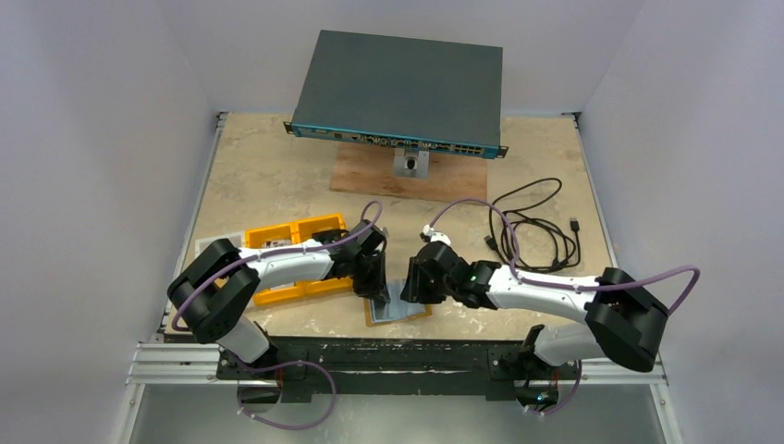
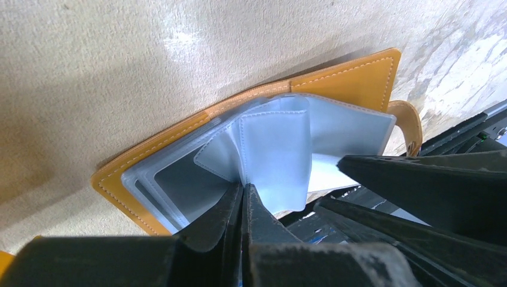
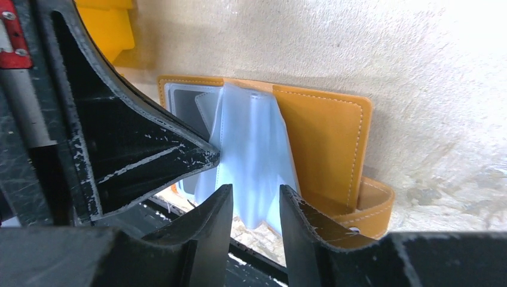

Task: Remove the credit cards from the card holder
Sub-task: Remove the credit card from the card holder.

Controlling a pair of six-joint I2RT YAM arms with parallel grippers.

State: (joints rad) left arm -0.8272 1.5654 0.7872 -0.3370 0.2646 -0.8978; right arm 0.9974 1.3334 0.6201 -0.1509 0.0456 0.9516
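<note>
The card holder [image 1: 399,312] lies open near the table's front edge, its tan-orange cover [image 2: 353,75] [image 3: 323,137] flat on the table. Clear plastic sleeves [image 2: 275,143] [image 3: 251,137] fan up from its spine. A grey credit card [image 2: 185,191] [image 3: 182,104] shows inside a flat sleeve. My left gripper [image 1: 379,294] [image 2: 244,186] is shut on the raised sleeve's edge. My right gripper [image 1: 407,287] [image 3: 256,190] stands open, its fingers either side of the same sleeve's lower end without touching it.
A yellow-orange compartment tray [image 1: 296,236] [image 3: 107,27] lies under my left arm. A network switch [image 1: 398,88] rests on a wooden board [image 1: 370,176] at the back. A black cable [image 1: 532,231] is coiled at the right. The metal front rail [image 1: 398,356] runs just below the card holder.
</note>
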